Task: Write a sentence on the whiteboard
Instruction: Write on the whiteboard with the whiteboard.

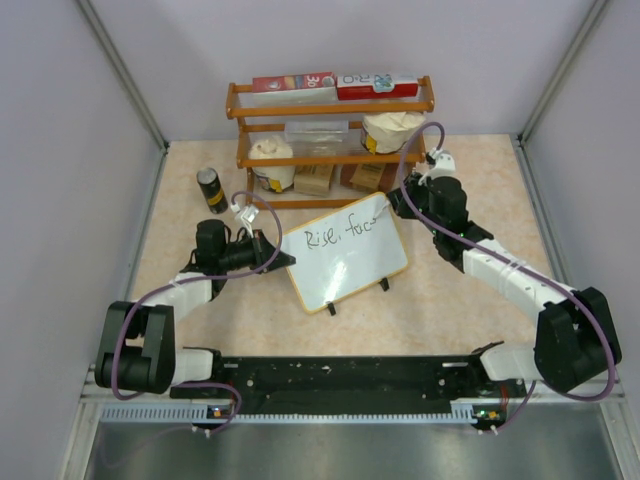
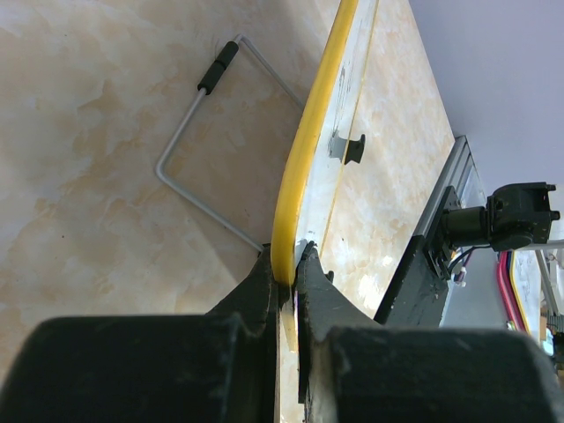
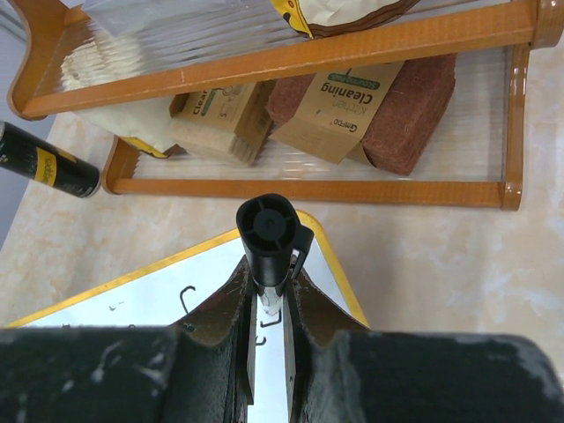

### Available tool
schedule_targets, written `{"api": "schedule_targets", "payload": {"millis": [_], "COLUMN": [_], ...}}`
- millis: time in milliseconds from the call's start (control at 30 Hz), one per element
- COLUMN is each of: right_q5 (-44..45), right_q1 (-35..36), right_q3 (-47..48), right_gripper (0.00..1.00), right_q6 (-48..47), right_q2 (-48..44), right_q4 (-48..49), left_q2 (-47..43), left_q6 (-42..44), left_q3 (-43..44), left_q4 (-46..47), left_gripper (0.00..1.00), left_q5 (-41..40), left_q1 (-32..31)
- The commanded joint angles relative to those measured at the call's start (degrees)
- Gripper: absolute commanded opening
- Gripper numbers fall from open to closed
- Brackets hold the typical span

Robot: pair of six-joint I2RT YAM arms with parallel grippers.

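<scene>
Top external view: the whiteboard (image 1: 345,255) is located at the centre of the table (image 1: 440,320), propped at a tilt on two black feet (image 1: 331,308), with its right end turned toward 1 o'clock. The sentence (image 1: 338,236) is written in black along the upper part of the surface. "Rise," is legible, followed by a word whose last letters cannot be read. The left gripper (image 1: 288,261) is closed on the frame at the 9 o'clock edge. In the left wrist view the yellow rim is seen clamped between both fingers (image 2: 256,291), and a wire stand (image 2: 218,67) is seen behind the whiteboard. The right gripper (image 1: 399,205) is positioned at the 1 o'clock corner and is closed on a black marker (image 3: 267,231). The marker's rear end faces the wrist camera and its tip is hidden. A wooden rack (image 1: 330,150) stands at 12 o'clock and a dark can (image 1: 211,189) at 10 o'clock.
</scene>
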Motion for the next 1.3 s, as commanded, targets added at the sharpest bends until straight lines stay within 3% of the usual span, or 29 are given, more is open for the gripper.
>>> {"api": "schedule_targets", "payload": {"millis": [0, 1267], "right_q5": [-1.86, 2.7], "right_q1": [-0.63, -2.65], "right_q3": [0.91, -1.12], "right_gripper": [0.0, 0.0], "right_q6": [0.86, 2.18], "right_q2": [0.83, -3.04], "right_q4": [2.2, -0.88], "left_q2": [0.47, 0.12], "left_q6": [7.74, 7.74], "left_q3": [-1.58, -1.76], "left_q4": [-2.27, -2.18], "left_gripper": [0.0, 0.0], "left_q5": [-11.25, -11.25], "left_q1": [0.13, 0.13]}}
